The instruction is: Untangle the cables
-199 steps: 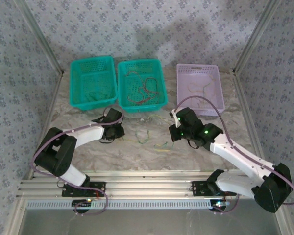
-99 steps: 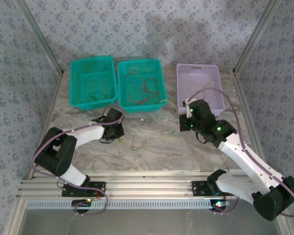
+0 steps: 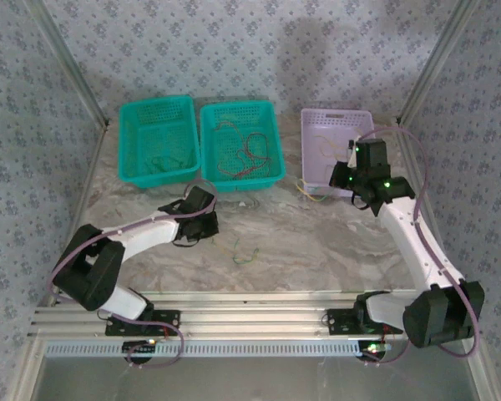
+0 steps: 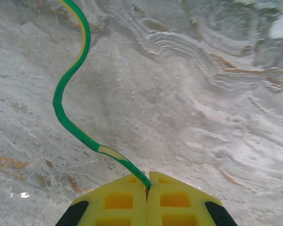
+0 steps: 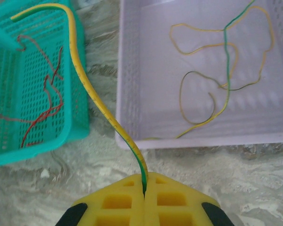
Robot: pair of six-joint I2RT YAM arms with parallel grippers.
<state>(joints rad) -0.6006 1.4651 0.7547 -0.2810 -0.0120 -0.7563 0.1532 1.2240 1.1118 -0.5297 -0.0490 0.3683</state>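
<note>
My left gripper is shut on the end of a green cable with yellow patches, which curves away over the marble. From above, the left gripper sits low near the teal baskets, and a green cable loop lies on the table to its right. My right gripper is shut on a yellow-green cable that arches up and to the left. Seen from above, the right gripper hovers at the lilac basket's front edge, with the cable dangling to its left.
The lilac basket holds yellow and green cables. The middle teal basket holds red cables. A second teal basket stands at the left. Metal frame posts flank the table.
The right arm has swung right and back to the lilac basket, pulling the yellow-green cable free of the pile. The left gripper has closed on the green cable.
</note>
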